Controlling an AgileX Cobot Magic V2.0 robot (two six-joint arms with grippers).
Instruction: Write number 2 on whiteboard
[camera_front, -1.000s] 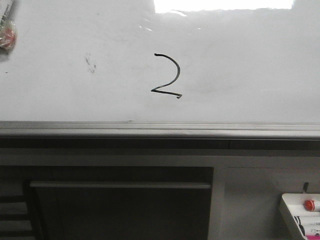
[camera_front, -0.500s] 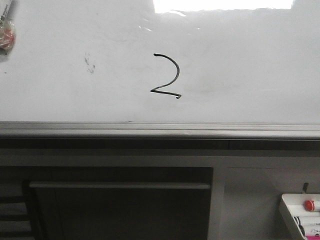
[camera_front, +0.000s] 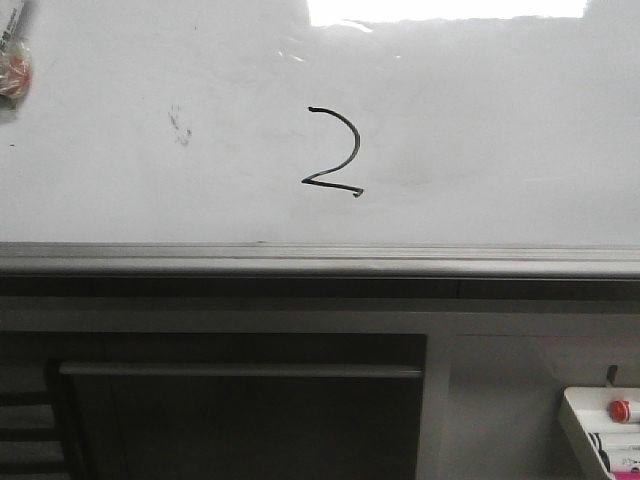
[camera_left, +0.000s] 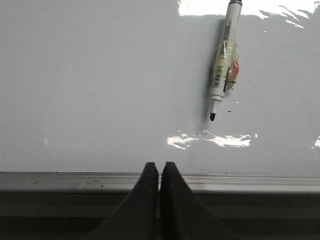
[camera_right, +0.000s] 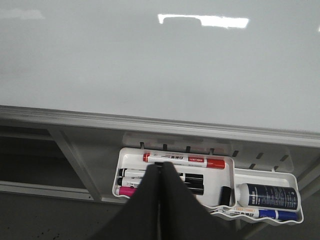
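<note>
The left gripper (camera_left: 159, 172) had its two dark fingers pressed together with nothing between them, its tips level with the grey metal rail (camera_left: 75, 181) along the foot of the whiteboard (camera_left: 100, 80). Beyond the tips and off to one side, an uncapped black marker (camera_left: 224, 65) lay flat against the board with its nib toward the rail; yellowish tape and what looked like a reddish clip around its barrel seemed to be what kept it there, probably so a gripper could reach it easily. Between fingers and marker the board was bare and glossy.

The right gripper (camera_right: 161, 172) was likewise closed on nothing and hung in front of a white tray (camera_right: 226, 162) mounted under the rail. In it, a red marker (camera_right: 184, 160) lay across the far side, black markers (camera_right: 190, 181) and a pink one (camera_right: 126, 191) nearer, and a bottle (camera_right: 267, 196) in the neighbouring compartment.

In the front view neither arm showed. The number 2 (camera_front: 333, 152) stood complete on the whiteboard (camera_front: 500, 130), well above the rail (camera_front: 320, 260) and apart from a small dark smudge (camera_front: 180, 125). By my reading the writing was done. Open board surrounded the digit, and the rail and the tray's rim were the edges to clear.
</note>
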